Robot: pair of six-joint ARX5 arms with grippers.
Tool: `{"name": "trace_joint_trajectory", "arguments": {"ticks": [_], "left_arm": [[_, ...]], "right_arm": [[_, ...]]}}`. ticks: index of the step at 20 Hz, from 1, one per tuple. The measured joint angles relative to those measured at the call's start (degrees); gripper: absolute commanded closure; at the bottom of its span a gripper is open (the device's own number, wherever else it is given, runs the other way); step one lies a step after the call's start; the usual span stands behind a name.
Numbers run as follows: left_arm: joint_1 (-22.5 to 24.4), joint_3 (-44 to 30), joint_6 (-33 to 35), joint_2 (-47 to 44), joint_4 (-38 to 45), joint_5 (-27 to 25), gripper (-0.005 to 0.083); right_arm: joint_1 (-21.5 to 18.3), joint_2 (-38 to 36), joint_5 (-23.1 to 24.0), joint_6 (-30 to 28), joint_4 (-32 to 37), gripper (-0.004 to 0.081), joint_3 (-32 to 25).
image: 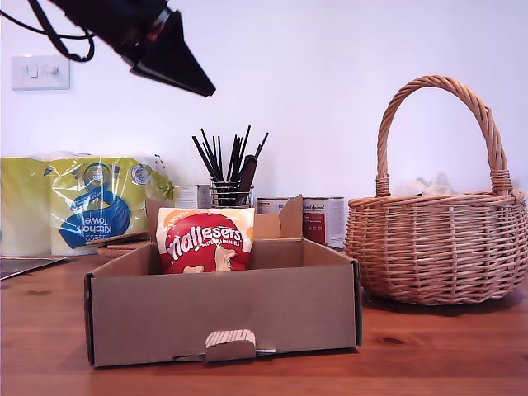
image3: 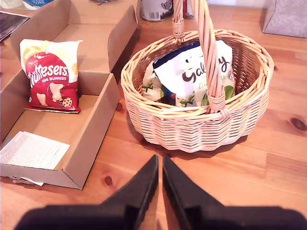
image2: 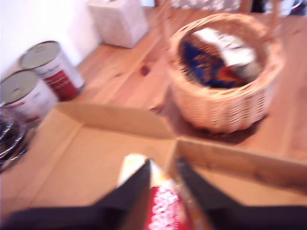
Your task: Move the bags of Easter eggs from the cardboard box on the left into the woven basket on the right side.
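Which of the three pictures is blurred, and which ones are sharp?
The first wrist view is blurred: the woven basket and tins look smeared. The second wrist view is sharp; the Galaxy bag print reads clearly. The exterior view is sharp too, as the Maltesers bag shows.

Bright, even daylight fills all views. The first wrist view is smeared with blur; the round tan wicker basket point(image3: 196, 91) casts a soft shadow on the wooden tabletop point(image3: 268, 158).
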Motion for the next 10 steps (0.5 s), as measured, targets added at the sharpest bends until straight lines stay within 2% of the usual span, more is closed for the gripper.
{"name": "trace_joint_trajectory", "arguments": {"ticks": [6, 10], "left_arm": [[1.1, 0.0, 5.9, 6.9, 6.4, -3.0, 0.0171], [1.4, 1.6, 8.0, 11.6, 4.8, -4.5, 0.0172]], "right_arm": [[0.0, 0.0, 0.0, 0.0, 0.0, 0.0783, 0.0], [0.0, 0.0, -0.3, 0.0, 0.0, 0.0782, 0.0]]}}
